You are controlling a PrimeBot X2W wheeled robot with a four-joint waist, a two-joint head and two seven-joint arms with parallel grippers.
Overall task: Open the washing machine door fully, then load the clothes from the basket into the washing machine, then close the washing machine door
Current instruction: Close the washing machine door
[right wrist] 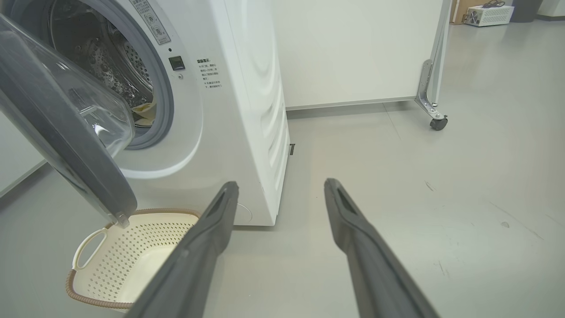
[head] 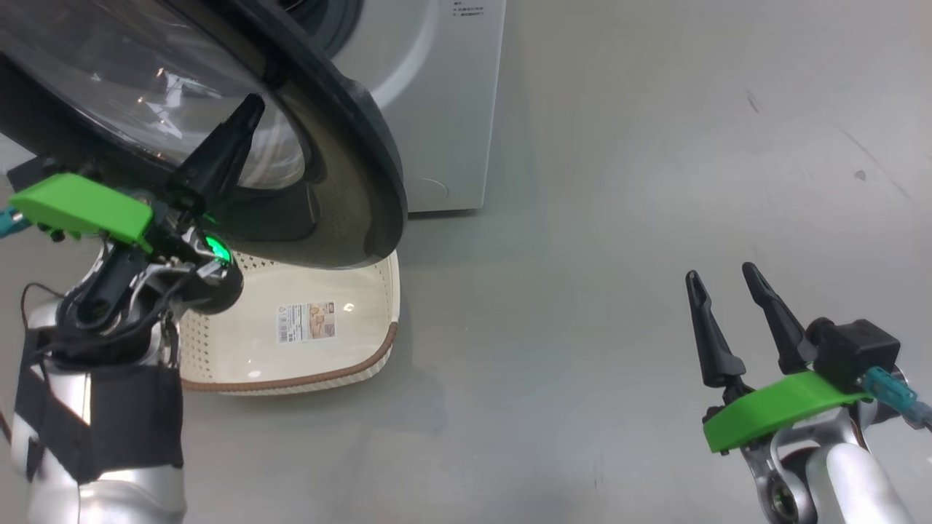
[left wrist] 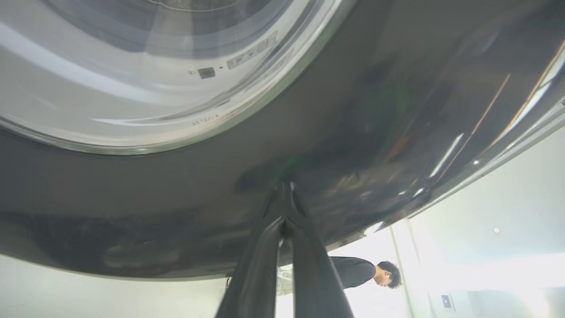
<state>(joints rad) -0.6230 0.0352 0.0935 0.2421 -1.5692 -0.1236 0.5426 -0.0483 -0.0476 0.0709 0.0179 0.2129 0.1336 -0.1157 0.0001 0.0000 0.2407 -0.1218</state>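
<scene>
washing machine door [head: 182, 80]: stiff, glossy rim slippery, push near outer edge | left gripper [head: 251, 105]: together, tips on rim | right gripper [head: 721, 274]: apart

The black-rimmed washing machine door [head: 368, 138] hangs half-open over the cream basket [head: 291, 383]; pale clothes [right wrist: 143, 109] lie inside the washing machine [right wrist: 247, 110].

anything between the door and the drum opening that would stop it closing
Nothing visible fills the gap between the round black-rimmed glass door and the grey-sealed opening of the white washing machine. A cream-yellow garment lies low in the drum, near the seal; whether it overlaps the seal is unclear.
</scene>
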